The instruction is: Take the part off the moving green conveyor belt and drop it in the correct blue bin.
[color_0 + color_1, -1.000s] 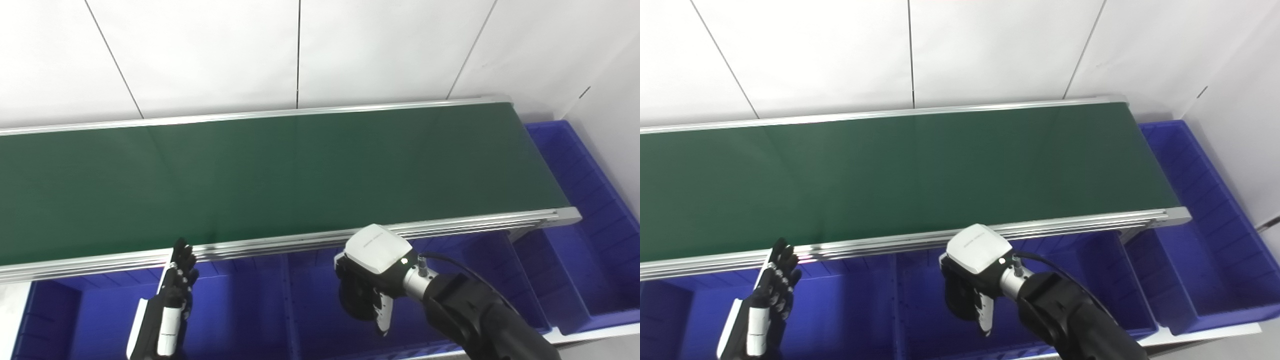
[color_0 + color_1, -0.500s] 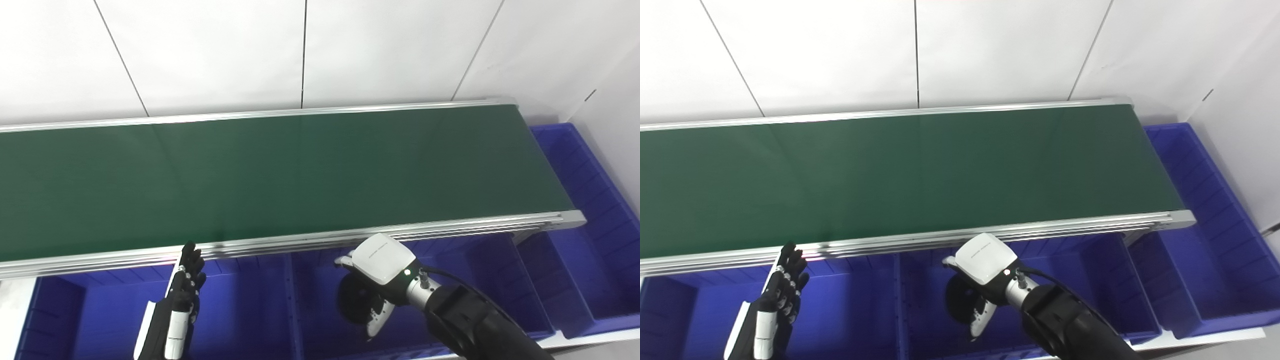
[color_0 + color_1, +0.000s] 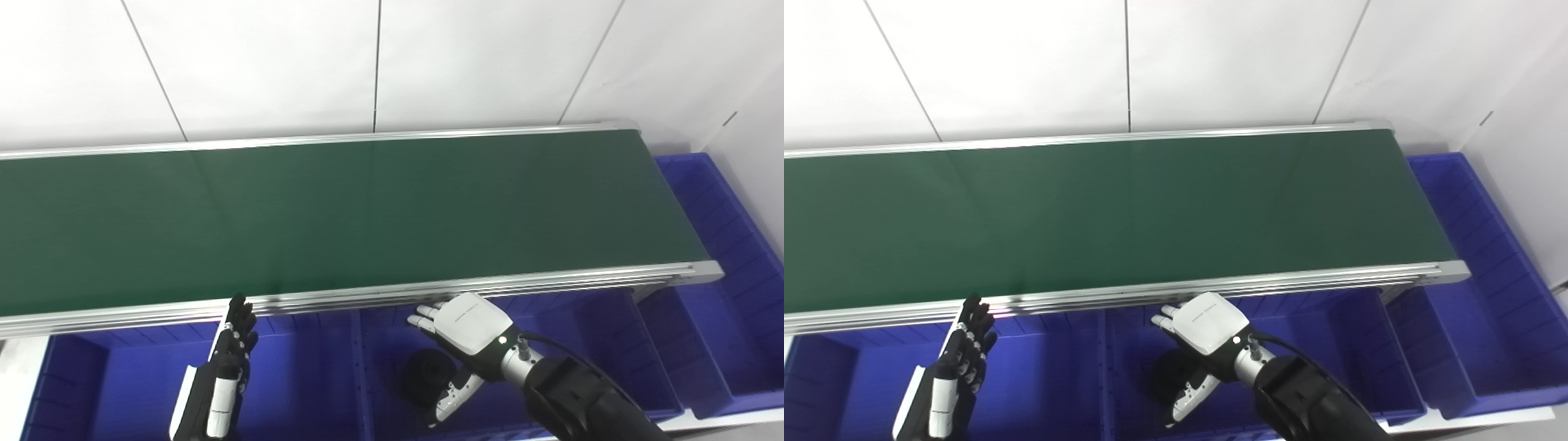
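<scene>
Just below right hand: part.

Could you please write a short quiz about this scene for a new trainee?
1. True or false: the right hand holds the black part.
2. Where does the black part lie? A) on the green conveyor belt B) in the middle blue bin C) in the left hand
3. Fill in: the left hand is raised, its fingers straight, over the ____ blue bin.

Key: 1 false, the right hand is open above the part. 2 B. 3 left.
</scene>
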### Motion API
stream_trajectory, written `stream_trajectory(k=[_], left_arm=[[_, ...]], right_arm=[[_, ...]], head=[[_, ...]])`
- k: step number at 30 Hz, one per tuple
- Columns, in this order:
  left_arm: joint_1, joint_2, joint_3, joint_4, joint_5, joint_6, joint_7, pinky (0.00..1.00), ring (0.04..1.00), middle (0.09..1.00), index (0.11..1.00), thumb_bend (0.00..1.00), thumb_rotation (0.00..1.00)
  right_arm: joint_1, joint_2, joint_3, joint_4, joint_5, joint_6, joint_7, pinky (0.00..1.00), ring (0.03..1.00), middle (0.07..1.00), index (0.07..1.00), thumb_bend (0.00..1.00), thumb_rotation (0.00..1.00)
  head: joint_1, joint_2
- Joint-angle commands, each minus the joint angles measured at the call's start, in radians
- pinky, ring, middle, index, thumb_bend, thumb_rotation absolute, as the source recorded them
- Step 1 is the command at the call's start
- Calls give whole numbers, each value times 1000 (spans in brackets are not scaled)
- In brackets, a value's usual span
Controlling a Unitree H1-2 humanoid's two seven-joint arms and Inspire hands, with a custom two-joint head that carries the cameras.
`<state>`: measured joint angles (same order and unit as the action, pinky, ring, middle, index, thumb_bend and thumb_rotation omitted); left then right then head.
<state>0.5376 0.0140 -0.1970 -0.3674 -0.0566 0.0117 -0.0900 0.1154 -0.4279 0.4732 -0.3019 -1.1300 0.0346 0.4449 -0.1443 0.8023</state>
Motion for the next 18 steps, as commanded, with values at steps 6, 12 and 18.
stream_trajectory(k=[6, 12, 18], left_arm=[[-2, -19, -4, -3, 71, -89, 24, 1000, 1000, 1000, 1000, 864, 935], [-19, -9, 8, 34, 148, -186, 44, 1000, 1000, 1000, 1000, 892, 942], [-35, 1, 36, 64, 212, -290, 77, 1000, 1000, 1000, 1000, 866, 959]], right_arm=[[128, 141, -186, -168, 355, 67, -69, 716, 860, 923, 939, 1000, 873], [252, 326, -356, -128, 798, 23, -178, 819, 922, 969, 976, 911, 882], [321, 434, -435, 4, 1043, -200, -270, 930, 973, 999, 1000, 844, 942]], head=[[38, -30], [88, -55], [119, -74]])
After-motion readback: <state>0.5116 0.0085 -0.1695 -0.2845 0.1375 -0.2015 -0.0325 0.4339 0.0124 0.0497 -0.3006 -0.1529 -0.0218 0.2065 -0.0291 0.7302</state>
